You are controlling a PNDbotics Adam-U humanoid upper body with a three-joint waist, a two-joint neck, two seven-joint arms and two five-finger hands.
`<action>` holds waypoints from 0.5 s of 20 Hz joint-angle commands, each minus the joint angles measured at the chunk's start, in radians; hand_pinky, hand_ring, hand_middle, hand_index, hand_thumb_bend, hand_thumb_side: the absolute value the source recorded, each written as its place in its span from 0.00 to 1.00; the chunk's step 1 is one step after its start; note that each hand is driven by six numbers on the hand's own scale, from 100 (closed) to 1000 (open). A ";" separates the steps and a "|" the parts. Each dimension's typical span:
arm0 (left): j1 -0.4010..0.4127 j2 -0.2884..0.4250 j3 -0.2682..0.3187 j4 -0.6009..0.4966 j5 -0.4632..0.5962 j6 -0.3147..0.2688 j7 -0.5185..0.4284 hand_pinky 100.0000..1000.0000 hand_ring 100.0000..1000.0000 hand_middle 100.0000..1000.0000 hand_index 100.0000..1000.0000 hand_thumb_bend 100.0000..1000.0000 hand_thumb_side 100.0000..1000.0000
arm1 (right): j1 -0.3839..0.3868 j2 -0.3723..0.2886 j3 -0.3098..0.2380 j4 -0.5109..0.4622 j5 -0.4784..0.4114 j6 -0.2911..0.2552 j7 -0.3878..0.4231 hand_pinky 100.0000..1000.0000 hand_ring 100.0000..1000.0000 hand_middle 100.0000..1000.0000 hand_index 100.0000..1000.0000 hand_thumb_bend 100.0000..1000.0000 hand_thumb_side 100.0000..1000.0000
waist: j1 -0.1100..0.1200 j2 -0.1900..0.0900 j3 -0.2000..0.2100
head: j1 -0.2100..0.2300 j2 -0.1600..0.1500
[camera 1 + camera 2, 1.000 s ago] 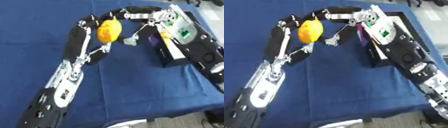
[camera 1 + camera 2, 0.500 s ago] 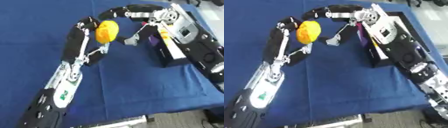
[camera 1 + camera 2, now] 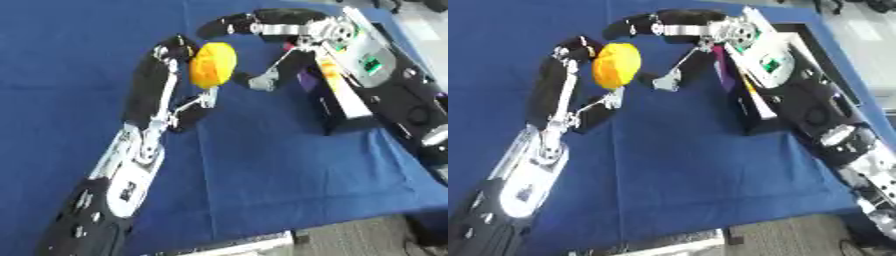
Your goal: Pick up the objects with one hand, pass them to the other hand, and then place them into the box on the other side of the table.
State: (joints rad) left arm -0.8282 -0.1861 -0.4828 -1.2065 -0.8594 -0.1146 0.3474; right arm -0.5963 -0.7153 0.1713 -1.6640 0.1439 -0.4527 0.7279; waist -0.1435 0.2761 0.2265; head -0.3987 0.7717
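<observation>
While the left hand (image 3: pixel 171 65) is holding the round yellow-orange fruit-like object (image 3: pixel 213 64) above the blue-covered desk (image 3: pixel 262 170), its fingers are curling round the object's left side. Reaching in from the right, the right hand (image 3: pixel 262 35) is arching its fingers over the object's top, with the thumb lying to the right of it, though whether they are touching it cannot be told. Beside the right arm, the black open-topped box (image 3: pixel 754 107) is sitting on the desk, holding something purple and yellow.

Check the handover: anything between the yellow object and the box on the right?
Nothing on the blue cloth between them. The yellow object sits in the left hand; the right hand reaches in beside it, and the right arm itself lies over the black box.
</observation>
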 commanded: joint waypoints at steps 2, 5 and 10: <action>-0.016 -0.011 0.011 -0.002 -0.007 0.001 0.007 0.70 0.51 0.53 0.52 0.00 0.00 | -0.007 -0.021 -0.007 -0.033 -0.023 -0.050 0.061 0.96 1.00 0.98 1.00 0.02 0.20 | 0.000 -0.001 -0.005 | -0.001 -0.002; -0.017 -0.012 0.012 -0.002 -0.007 0.000 0.011 0.70 0.51 0.53 0.52 0.00 0.01 | -0.007 -0.022 -0.006 -0.041 -0.032 -0.045 0.069 0.96 1.00 0.98 1.00 0.00 0.19 | 0.000 0.000 -0.007 | -0.001 -0.002; -0.018 -0.012 0.011 -0.006 -0.009 -0.004 0.014 0.70 0.51 0.53 0.53 0.00 0.00 | -0.008 -0.022 -0.003 -0.044 -0.040 -0.041 0.084 0.95 1.00 0.96 1.00 0.00 0.18 | 0.000 0.001 -0.007 | -0.002 -0.002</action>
State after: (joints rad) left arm -0.8282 -0.1861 -0.4768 -1.1963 -0.8625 -0.1174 0.3565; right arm -0.5933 -0.7153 0.1751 -1.6913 0.1131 -0.4338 0.7469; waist -0.1435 0.2792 0.2226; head -0.3986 0.7718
